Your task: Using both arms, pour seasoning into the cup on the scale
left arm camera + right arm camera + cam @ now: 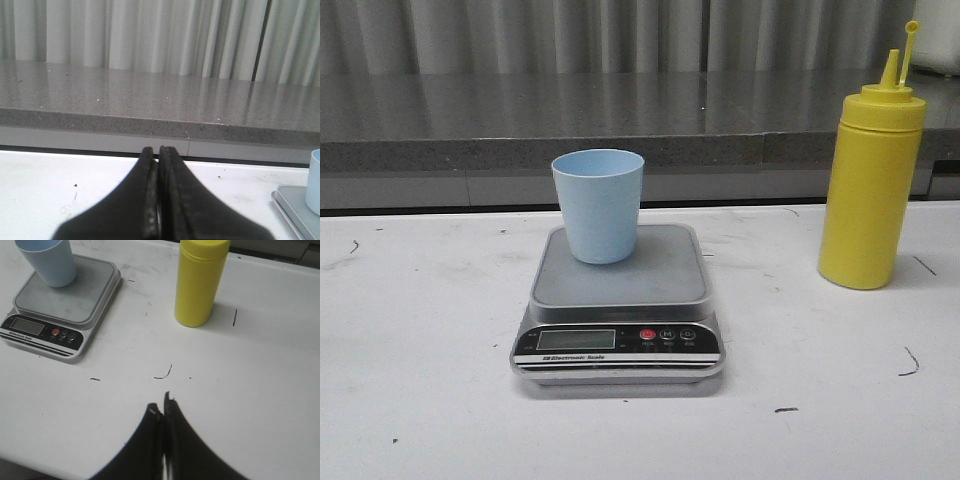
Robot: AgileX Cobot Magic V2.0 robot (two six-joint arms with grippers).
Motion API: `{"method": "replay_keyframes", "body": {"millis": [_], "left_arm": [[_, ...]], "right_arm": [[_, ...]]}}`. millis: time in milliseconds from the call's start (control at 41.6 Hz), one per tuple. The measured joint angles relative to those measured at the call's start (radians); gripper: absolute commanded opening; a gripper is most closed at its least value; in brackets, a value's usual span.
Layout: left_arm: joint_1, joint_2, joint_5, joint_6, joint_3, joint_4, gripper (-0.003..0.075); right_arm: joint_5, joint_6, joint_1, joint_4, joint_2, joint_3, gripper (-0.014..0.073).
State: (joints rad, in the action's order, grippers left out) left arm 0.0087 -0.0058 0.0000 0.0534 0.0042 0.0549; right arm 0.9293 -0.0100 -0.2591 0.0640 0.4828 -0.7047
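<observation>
The yellow squeeze bottle (871,190) stands upright on the white table (420,380), well apart from the digital kitchen scale (620,305), at about three o'clock from it in the front view. Its nozzle points up and the tethered cap (912,30) hangs off to the side, so the nozzle looks open. The pale blue cup (599,204) sits upright on the scale's steel platform, toward the twelve o'clock edge.

The bottle is likely soft-walled plastic that gives under pressure: a hard pinch could squirt seasoning early, so I judge the plain cylindrical body, around mid-height, to be the best hold, firm but not crushing. Its smooth sides may be a little slippery, and how full or heavy it is cannot be told. The cup looks light and easy to tip, so steadying it with the other arm seems wise.

The left gripper (158,152) has its fingers pressed together and holds nothing; the right gripper (161,407) is likewise closed and empty, hovering over bare table at about six o'clock from the bottle.

Only the front view shows the nozzle and cap; the right wrist view crops the bottle's top but shows most of the scale's outline from above. The left wrist view catches only an edge of cup and platform
</observation>
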Motion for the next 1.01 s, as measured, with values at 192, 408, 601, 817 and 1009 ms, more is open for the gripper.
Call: {"method": "replay_keyframes", "body": {"millis": [192,408,601,817,1009], "left_arm": [[0.0,0.0,0.0,0.0,0.0,0.0,-0.002],[0.0,0.0,0.0,0.0,0.0,0.0,-0.002],[0.0,0.0,0.0,0.0,0.0,0.0,-0.002],[0.0,0.0,0.0,0.0,0.0,0.0,-0.002],[0.0,0.0,0.0,0.0,0.0,0.0,-0.002]], "right_arm": [[0.0,0.0,0.0,0.0,0.0,0.0,-0.0069],[0.0,0.0,0.0,0.0,0.0,0.0,-0.0069],[0.0,0.0,0.0,0.0,0.0,0.0,-0.0069],[0.0,0.0,0.0,0.0,-0.003,0.0,-0.0069],[-0.126,-0.004,0.069,-0.01,-0.121,0.103,-0.0067]]}}
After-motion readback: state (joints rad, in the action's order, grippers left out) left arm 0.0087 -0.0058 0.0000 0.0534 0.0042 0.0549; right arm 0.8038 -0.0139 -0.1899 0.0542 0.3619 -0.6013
